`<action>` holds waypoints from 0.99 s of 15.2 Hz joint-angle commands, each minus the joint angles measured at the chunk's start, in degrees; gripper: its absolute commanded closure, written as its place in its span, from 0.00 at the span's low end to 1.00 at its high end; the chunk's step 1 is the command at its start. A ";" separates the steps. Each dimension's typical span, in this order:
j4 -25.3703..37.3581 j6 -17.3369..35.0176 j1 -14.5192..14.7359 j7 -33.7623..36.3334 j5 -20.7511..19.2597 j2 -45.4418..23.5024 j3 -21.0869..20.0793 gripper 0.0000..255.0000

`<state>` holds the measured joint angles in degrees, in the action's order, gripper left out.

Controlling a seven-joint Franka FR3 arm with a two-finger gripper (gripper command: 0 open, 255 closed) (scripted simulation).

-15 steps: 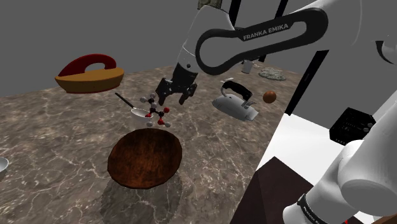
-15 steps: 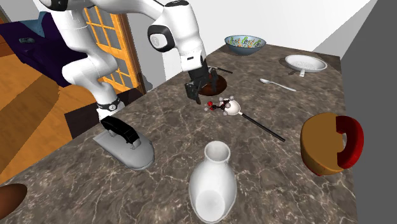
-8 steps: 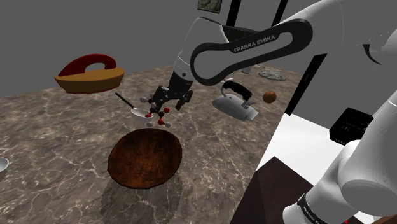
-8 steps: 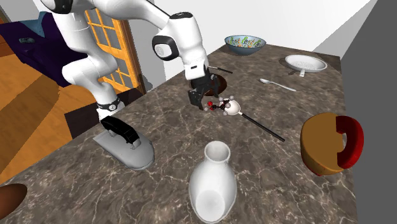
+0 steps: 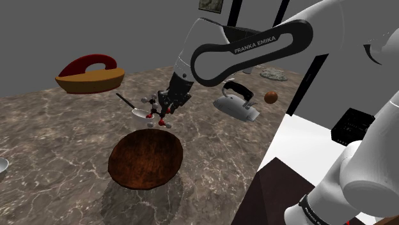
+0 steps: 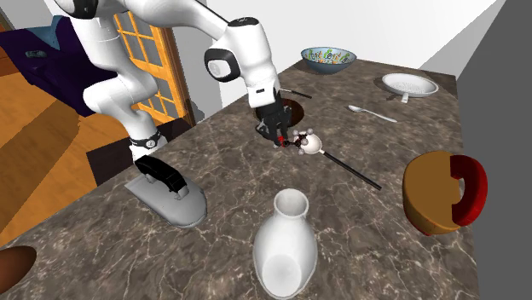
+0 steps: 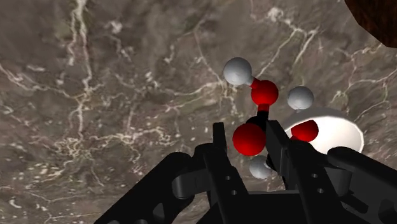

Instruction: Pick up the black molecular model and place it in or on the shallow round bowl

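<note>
right at my fingertips, the gripper (image 7: 249, 143) is clamped on the black molecular model (image 7: 259, 119). its two fingers (image 7: 219, 159) press on either side of the model's red and black middle, while grey and red balls stick out past the tips. the model is low over the marble counter (image 7: 95, 95); i can't tell whether it rests there or hangs just above. just beside it lies the white head of a long dark-handled spoon (image 7: 331, 130).

a little further out, the shallow round bowl (image 5: 146, 160), dark brown, sits near the model but apart from it, on the shoulder camera's side.

beyond the arm in the shoulder view i see a white iron (image 5: 236, 102) with a black handle, then a small brown ball (image 5: 271, 97). a tan and red holder (image 5: 89, 75) sits at the counter's far left.
</note>
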<state>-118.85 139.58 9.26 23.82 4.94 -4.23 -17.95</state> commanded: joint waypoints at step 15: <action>3.11 -5.16 -0.16 -0.03 0.50 2.12 0.05 1.00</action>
<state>-116.47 135.30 9.08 23.67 5.47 -2.27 -17.89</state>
